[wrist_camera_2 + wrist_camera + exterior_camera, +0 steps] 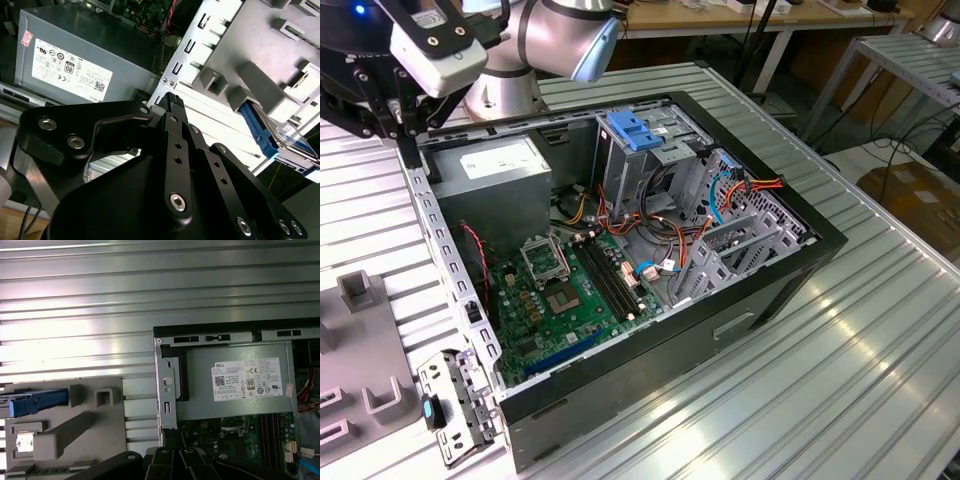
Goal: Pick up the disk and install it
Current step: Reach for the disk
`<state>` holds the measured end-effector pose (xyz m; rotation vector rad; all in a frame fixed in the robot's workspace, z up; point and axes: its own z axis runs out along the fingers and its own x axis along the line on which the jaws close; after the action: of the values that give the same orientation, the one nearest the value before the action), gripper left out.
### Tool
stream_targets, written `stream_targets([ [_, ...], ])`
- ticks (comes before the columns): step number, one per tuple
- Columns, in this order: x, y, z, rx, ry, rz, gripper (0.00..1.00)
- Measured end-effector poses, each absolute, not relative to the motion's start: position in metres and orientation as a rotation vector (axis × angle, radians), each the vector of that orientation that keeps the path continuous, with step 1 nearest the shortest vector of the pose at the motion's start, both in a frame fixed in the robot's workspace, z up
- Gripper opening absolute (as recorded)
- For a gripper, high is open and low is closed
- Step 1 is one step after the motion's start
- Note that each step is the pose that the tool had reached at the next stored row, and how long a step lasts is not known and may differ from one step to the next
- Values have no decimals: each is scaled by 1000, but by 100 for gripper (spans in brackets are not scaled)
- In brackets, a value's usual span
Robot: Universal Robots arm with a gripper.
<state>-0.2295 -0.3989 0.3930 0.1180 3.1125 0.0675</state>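
The disk (37, 401) stands on edge in a grey slotted holder (65, 440) beside the open computer case (740, 300). Its blue side rail faces the camera in both wrist views, and a silver face with a blue-and-white label shows behind the disk's rail (259, 129). My black gripper (408, 150) hangs over the case's back corner near the grey power supply (490, 170), between the holder and the case. Its fingers meet at the gripper's tip (172, 100) with nothing between them. The disk is well apart from the gripper.
The case lies open on a ribbed metal table (840, 380), showing a green motherboard (560, 290), orange and red cables (660, 230) and a drive cage with a light-blue ribbed bracket (635, 128). A loose metal panel (460, 400) lies by the case's front corner.
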Motion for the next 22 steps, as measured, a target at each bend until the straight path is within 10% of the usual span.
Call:
stream_targets([
  [22,-269,-399,392,118,3113,68,11],
])
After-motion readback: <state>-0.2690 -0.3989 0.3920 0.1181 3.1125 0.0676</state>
